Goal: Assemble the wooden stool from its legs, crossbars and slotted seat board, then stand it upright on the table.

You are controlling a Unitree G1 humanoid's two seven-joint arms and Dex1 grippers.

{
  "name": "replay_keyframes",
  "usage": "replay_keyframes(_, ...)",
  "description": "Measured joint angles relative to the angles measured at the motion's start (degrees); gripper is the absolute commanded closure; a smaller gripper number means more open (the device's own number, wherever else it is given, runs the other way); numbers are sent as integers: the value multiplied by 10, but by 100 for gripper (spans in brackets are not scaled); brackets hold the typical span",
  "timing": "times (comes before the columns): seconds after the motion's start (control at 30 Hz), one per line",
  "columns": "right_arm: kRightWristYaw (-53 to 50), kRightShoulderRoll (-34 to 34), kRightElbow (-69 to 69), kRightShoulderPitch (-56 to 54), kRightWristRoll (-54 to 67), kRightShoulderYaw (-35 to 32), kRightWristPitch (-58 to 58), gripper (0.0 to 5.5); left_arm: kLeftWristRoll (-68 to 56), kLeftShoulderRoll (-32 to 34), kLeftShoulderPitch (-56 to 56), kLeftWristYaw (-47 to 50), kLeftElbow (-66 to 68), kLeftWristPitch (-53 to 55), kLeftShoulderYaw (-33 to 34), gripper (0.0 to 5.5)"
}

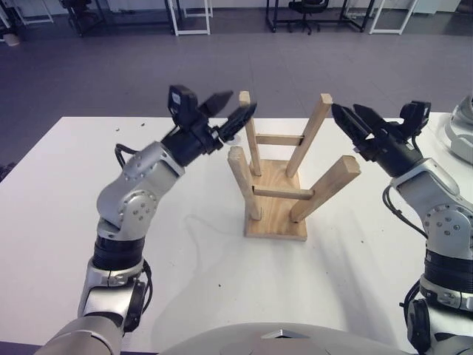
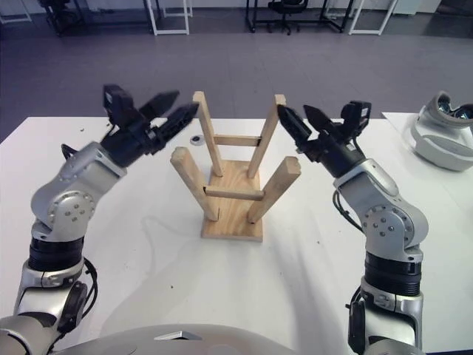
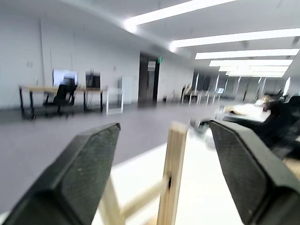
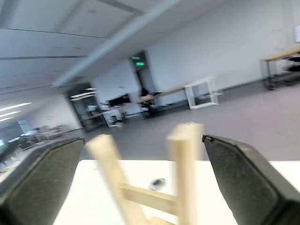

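One wooden stool sits upside down in the middle of the white table. Its one seat board lies flat on the table. Four legs stick up from it and lean outward. Two crossbars can be seen, one between the far pair of legs and one between the near pair.

There are two grippers, one on each side of the stool, both up in the air at the height of the leg tops.

The left gripper is part open and holds nothing. Its tips are just beside the top of the far left leg. From the left wrist, the far right leg shows in the gap between the two black fingers, a bit past their tips.

The right gripper is wide open and holds nothing. Its tips are just beside the top of the far right leg. From the right wrist, two legs and a crossbar show in the gap between its fingers.

One small round thing lies on the table behind the stool. One white headset lies on the right, well apart from the stool.
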Motion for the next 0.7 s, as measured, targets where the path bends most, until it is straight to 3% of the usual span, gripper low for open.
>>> replay_keyframes(0.07, 30, -17, 21, 27, -54, 20, -14, 80, -25, 30, -21, -18, -2, -4, 58, 197)
replay_keyframes(0.13, 88, -22, -58, 76, -54, 63, -14, 80, -19, 90, -7, -45, 27, -5, 122, 197)
replay_keyframes(0.2, 128, -16, -164, 110, -5, 101, 6, 80, 15, 165, 54, -102, 75, -14, 168, 197)
replay_keyframes(0.3, 137, -5, -286, 127, 57, 134, 27, 80, 112, 263, 215, -221, 145, -36, 178, 197)
replay_keyframes(0.4, 109, -58, -232, 65, 33, 44, 19, 80, 171, 302, 300, -283, 119, -53, 134, 197)
replay_keyframes(0.43, 98, -94, -193, 18, 40, -25, 7, 80, 195, 313, 337, -304, 96, -56, 104, 197)
replay_keyframes(0.53, 134, -135, -105, -38, 88, -112, 0, 80, 263, 340, 395, -329, 51, -67, 37, 197)
replay_keyframes(0.6, 159, -142, 10, -47, 13, -81, -32, 80, 316, 344, 405, -330, 40, -70, -24, 197)
replay_keyframes(0.7, 164, -132, 191, -46, -213, 81, -131, 80, 353, 325, 391, -326, 34, -67, -94, 197)
